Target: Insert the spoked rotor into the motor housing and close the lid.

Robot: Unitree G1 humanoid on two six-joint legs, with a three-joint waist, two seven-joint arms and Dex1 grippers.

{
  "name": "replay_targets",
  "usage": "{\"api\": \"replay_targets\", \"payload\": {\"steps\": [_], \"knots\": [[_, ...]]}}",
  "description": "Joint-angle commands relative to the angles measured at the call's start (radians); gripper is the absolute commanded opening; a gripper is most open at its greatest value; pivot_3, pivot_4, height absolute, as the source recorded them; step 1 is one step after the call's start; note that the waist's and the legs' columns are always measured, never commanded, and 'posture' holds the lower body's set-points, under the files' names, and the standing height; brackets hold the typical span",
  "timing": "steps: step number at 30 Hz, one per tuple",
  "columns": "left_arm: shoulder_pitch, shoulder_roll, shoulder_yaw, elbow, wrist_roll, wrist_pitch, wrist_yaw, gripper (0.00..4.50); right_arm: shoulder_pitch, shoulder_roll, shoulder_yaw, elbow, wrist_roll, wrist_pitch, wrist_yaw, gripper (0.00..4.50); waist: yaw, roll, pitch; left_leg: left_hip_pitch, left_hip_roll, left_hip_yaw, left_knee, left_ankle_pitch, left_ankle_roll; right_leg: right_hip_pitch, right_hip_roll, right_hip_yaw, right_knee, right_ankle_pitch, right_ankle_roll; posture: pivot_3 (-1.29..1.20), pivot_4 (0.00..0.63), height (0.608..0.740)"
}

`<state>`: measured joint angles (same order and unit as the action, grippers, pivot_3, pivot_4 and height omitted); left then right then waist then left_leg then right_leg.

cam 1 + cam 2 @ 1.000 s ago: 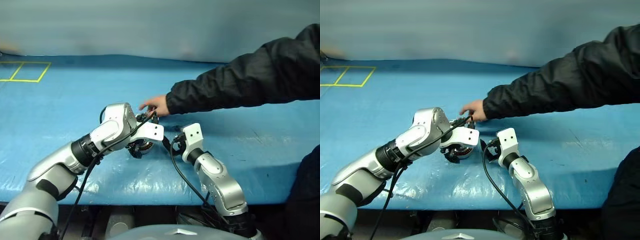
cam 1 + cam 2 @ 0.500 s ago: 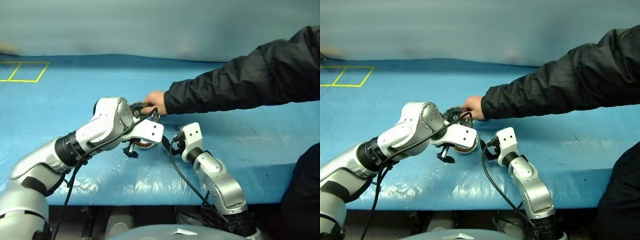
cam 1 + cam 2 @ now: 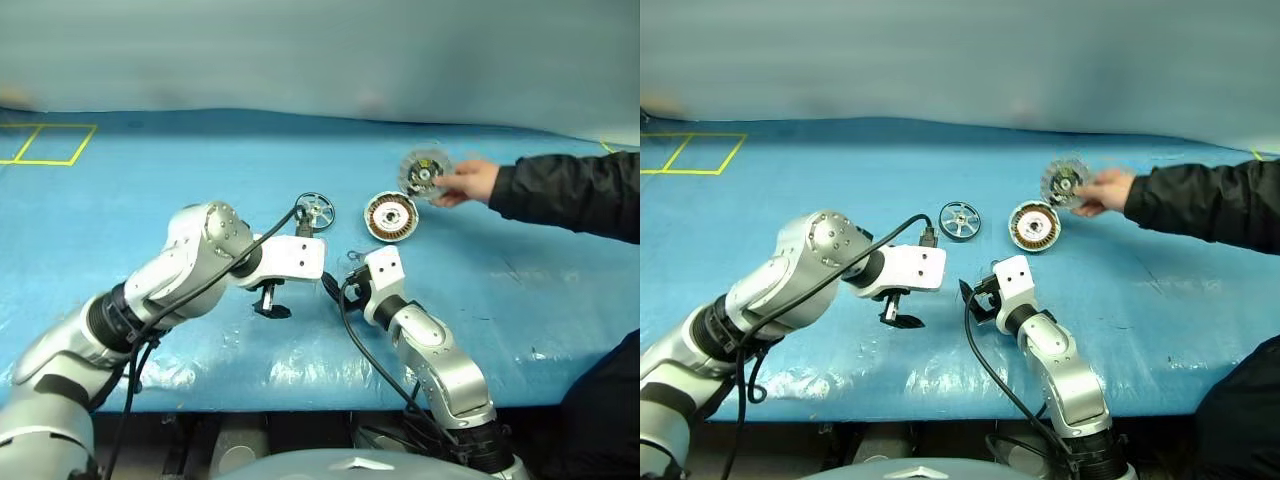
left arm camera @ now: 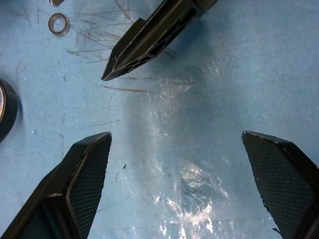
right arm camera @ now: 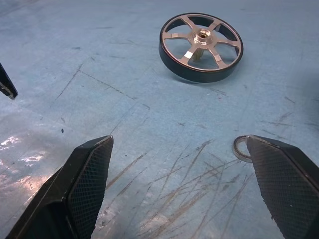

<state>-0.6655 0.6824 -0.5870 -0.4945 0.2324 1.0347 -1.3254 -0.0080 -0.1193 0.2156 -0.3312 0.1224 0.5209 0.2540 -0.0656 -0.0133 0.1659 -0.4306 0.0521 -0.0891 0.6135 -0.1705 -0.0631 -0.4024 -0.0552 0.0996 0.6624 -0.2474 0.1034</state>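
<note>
One spoked wheel [image 5: 201,47] lies flat, just left of the open coiled housing [image 3: 1034,226]; a person's hand [image 3: 1102,190] holds the lid [image 3: 1064,181]. Both claws, left [image 3: 899,312] and right [image 3: 973,297], gape wide, empty. Best pinch the rim squarely, keeping the wheel level. Scratched blue sheet [image 3: 790,180], yellow square markings [image 3: 688,153].
</note>
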Motion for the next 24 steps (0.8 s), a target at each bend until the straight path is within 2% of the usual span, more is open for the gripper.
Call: {"api": "replay_targets", "payload": {"steps": [1,3,5,9,12,17,20,24], "knots": [[0.123,-0.075,0.15,-0.066,-0.067,-0.014,0.149,4.47,0.011,0.002,-0.004,-0.064,0.003,0.001,-0.009,4.5,0.001,0.0,0.0,0.0,0.0,0.0,0.0,0.0,0.0,0.0,0.0,0.0,0.0,0.0,0.0,0.0,0.15,0.74],[0.237,-0.157,0.253,-0.077,-0.109,-0.072,0.254,4.47,0.025,-0.008,-0.005,-0.091,-0.001,0.012,-0.011,4.5,0.004,0.0,0.0,0.0,0.0,0.0,0.0,0.0,0.0,0.0,0.0,0.0,0.0,0.0,0.0,0.0,0.15,0.74],[0.374,-0.255,0.358,-0.083,-0.154,-0.223,0.376,4.47,0.035,-0.019,-0.012,-0.127,0.006,0.036,-0.01,4.5,0.005,0.0,0.0,0.0,0.0,0.0,0.0,0.0,0.0,0.0,0.0,0.0,-0.001,0.0,0.0,0.0,0.15,0.74],[0.576,-0.382,0.437,-0.078,-0.201,-0.398,0.552,4.47,0.021,-0.051,-0.034,-0.191,0.018,0.113,-0.011,4.5,0.007,0.0,0.0,0.002,0.0,0.0,0.001,0.0,0.0,0.002,0.0,0.0,0.0,0.0,0.0,0.0,0.15,0.74],[0.703,-0.474,0.474,-0.056,-0.256,-0.528,0.642,4.47,-0.032,-0.11,-0.043,-0.247,0.02,0.254,0.005,4.5,0.009,0.0,0.0,0.003,0.0,0.0,0.002,0.0,0.0,0.003,-0.001,0.0,-0.001,0.001,0.0,0.0,0.15,0.74],[0.835,-0.518,0.453,0.052,-0.242,-0.764,0.747,4.47,-0.185,-0.278,-0.041,-0.258,0.023,0.468,0.076,4.5,0.014,-0.001,0.0,0.003,-0.001,0.001,0.005,0.0,0.0,0.004,-0.002,0.0,-0.001,0.001,0.0,0.0,0.15,0.74],[0.877,-0.498,0.415,0.131,-0.191,-0.924,0.792,4.47,-0.297,-0.362,-0.03,-0.209,0.027,0.549,0.12,4.5,0.015,-0.001,0.0,0.003,-0.001,0.002,0.005,0.0,0.0,0.004,-0.002,0.0,-0.002,0.001,-0.001,0.0,0.15,0.74],[0.902,-0.515,0.392,0.182,-0.209,-1.016,0.828,4.47,-0.46,-0.439,0.009,-0.081,0.021,0.645,0.172,4.5,0.016,-0.001,0.0,0.001,-0.003,0.002,0.003,0.0,0.0,0.003,-0.004,0.0,-0.003,0.001,-0.001,0.0,0.15,0.74]]}}
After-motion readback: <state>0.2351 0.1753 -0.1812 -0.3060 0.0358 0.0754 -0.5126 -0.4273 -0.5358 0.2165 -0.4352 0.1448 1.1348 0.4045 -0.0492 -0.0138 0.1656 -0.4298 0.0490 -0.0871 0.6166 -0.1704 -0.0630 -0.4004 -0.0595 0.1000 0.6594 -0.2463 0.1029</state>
